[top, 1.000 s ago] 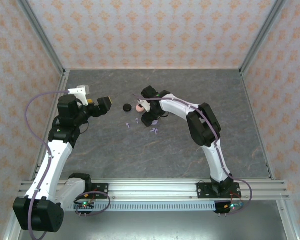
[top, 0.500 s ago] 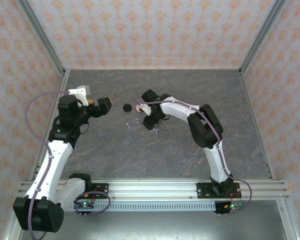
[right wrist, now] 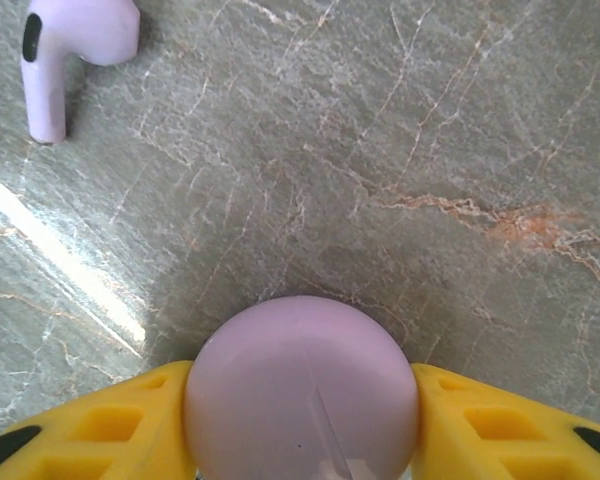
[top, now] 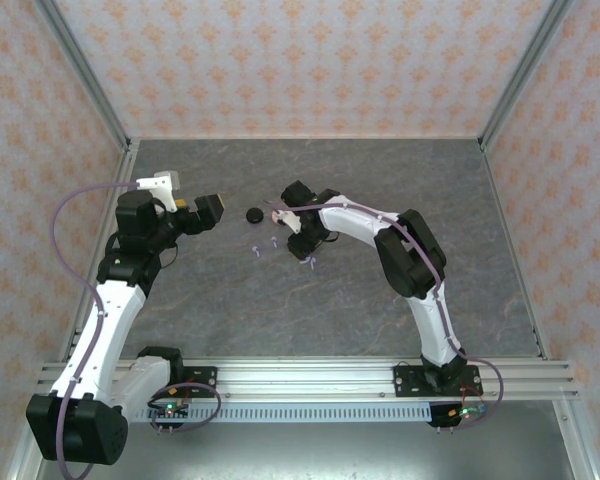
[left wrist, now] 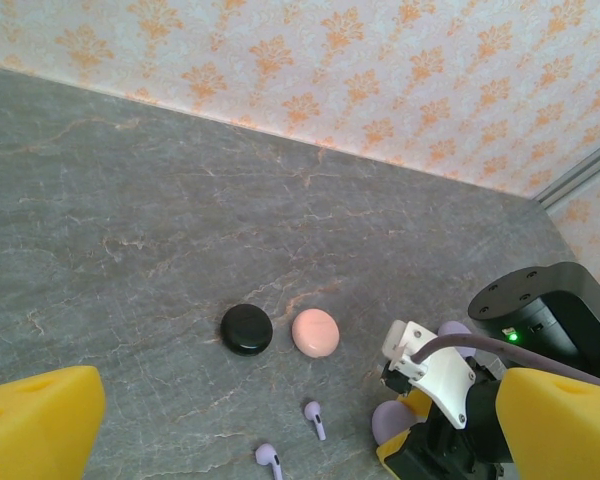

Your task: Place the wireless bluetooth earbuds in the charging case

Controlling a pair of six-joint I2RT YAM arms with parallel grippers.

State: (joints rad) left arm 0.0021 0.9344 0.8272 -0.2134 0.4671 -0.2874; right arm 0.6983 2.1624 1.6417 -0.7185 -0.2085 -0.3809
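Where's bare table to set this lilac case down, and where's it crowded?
Bare table: the near stretch by the arm bases, along the back wall, and right of the right arm. Crowded around the black case, pink case and lilac earbuds.

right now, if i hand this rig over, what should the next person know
Hands: the left hand is open and empty, hovering over the left of the table; the right hand is closed on the lilac round case, pads touching both its sides.
Things: the lilac earbuds lie loose on the table beside it; the black case and pink case lie closed nearby.
Done: case gripped.
Left: open it, seat the earbuds.
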